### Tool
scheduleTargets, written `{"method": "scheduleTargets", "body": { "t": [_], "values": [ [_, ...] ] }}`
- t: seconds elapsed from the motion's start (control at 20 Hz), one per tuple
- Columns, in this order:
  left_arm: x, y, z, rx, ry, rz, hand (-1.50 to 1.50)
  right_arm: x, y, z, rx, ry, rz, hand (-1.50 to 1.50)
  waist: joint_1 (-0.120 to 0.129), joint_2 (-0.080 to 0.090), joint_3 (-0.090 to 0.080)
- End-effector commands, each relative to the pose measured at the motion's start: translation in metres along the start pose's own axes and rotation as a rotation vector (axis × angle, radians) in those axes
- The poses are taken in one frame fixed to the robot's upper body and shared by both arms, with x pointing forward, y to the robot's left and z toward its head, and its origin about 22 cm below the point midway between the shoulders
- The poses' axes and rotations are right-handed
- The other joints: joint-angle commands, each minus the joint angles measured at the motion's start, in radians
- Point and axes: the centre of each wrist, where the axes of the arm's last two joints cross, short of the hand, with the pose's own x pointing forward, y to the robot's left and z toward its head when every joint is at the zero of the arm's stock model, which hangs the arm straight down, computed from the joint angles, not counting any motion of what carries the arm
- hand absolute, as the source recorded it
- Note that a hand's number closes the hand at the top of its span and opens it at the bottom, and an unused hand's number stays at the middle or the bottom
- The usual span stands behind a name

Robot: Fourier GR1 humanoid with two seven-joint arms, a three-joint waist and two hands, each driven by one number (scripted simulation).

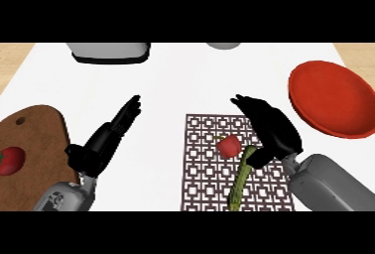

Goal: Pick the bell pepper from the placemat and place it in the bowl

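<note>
Two black hands show over the white counter (183, 84), and neither holds anything. The right hand (273, 130) has its fingers (247, 103) stretched forward and close together, only slightly bent, lying over the right part of the patterned placemat (209, 163); its thumb (256, 158) points down and back toward the mat's middle. The small red bell pepper (229, 146) sits on the placemat, just left of that thumb and apart from it as far as can be seen. A long green vegetable (240, 181) lies on the placemat below the pepper, running toward the mat's near edge. The right grey forearm (330, 183) enters over the mat's lower right corner.

The left hand (102, 144) rests well left of the placemat, fingers (129, 111) straight, together and pointing away.

The red bowl (330, 99) stands right of the placemat and above its top edge, off the mat. A brown wooden cutting board (36, 139) lies far left of the placemat, with a red item (9, 159) on it at the view's edge. Beyond the placemat's far side are a grey and black appliance (110, 52) and a grey round object (223, 45). No writing can be read anywhere.
</note>
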Motion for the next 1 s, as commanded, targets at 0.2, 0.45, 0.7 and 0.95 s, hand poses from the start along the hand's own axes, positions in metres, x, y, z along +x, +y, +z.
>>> {"method": "scheduleTargets", "body": {
  "t": [0.2,0.45,0.7,0.95],
  "values": [
    [0.005,0.006,-0.001,0.011,0.001,0.004,0.0,0.072,-0.024,-0.001,0.376,0.186,0.176,-1.5,-0.008,0.001,0.004],
    [-0.014,0.0,0.01,0.019,-0.011,-0.016,0.0,0.125,-0.028,-0.01,0.449,0.248,0.181,-1.5,0.0,0.008,0.006],
    [0.012,0.011,0.001,-0.005,-0.011,-0.003,0.0,0.126,-0.013,-0.012,0.451,0.283,0.181,-1.5,-0.001,0.009,0.007],
    [-0.005,0.003,-0.001,0.011,-0.008,0.01,0.0,0.131,-0.011,-0.004,0.415,0.262,0.203,-1.5,-0.007,0.009,0.007]
  ]
}}
